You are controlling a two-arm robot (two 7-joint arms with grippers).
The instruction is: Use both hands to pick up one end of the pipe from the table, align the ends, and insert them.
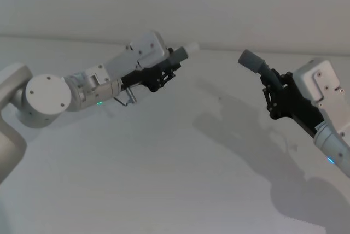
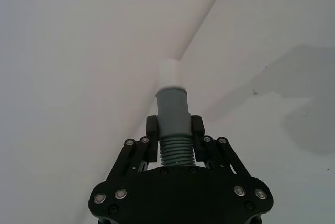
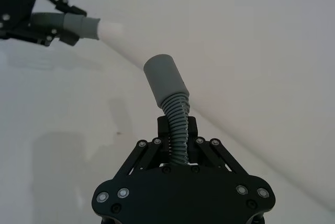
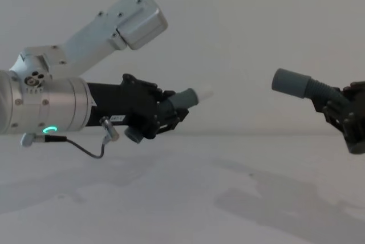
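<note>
Evidently aligning: left gripper (image 1: 164,75), upper left, gripped the white-tipped piece (image 1: 181,54); right gripper (image 1: 272,89), far right, the socket piece (image 1: 251,60). The gap needed closing squarely.

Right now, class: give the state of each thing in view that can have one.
left gripper: jaws shut on white-tipped pipe piece, lifted.
right gripper: jaws shut on socket pipe piece, lifted.
white-tipped pipe piece: held off the table, not inserted.
socket pipe piece: held off the table, gap to the white tip.
</note>
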